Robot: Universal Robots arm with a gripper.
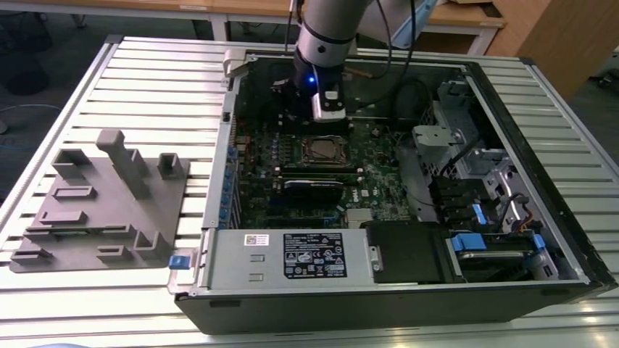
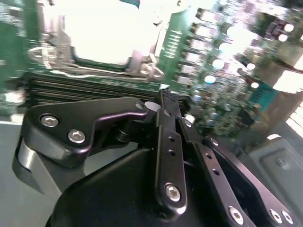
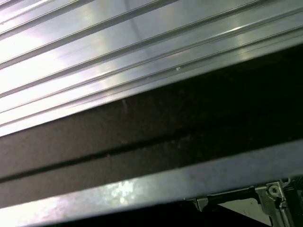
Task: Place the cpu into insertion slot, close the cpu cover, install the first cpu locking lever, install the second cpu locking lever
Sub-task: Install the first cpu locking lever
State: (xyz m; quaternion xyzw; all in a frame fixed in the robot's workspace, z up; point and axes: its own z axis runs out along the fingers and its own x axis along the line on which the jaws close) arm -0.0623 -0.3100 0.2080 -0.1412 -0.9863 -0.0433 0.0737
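My arm reaches down into the open computer case (image 1: 541, 101) on the slatted worktop (image 1: 145, 80), its pincer (image 2: 173, 106) closed and empty just beyond the insertion slot (image 1: 324, 151). Glare whites out the cpu (image 2: 111, 35) in the second wrist view; the cpu cover (image 1: 303, 159) lies shut around it.

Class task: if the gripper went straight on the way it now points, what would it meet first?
Probably the green board just beside the insertion slot; the gripper points down there, though depth is unclear.
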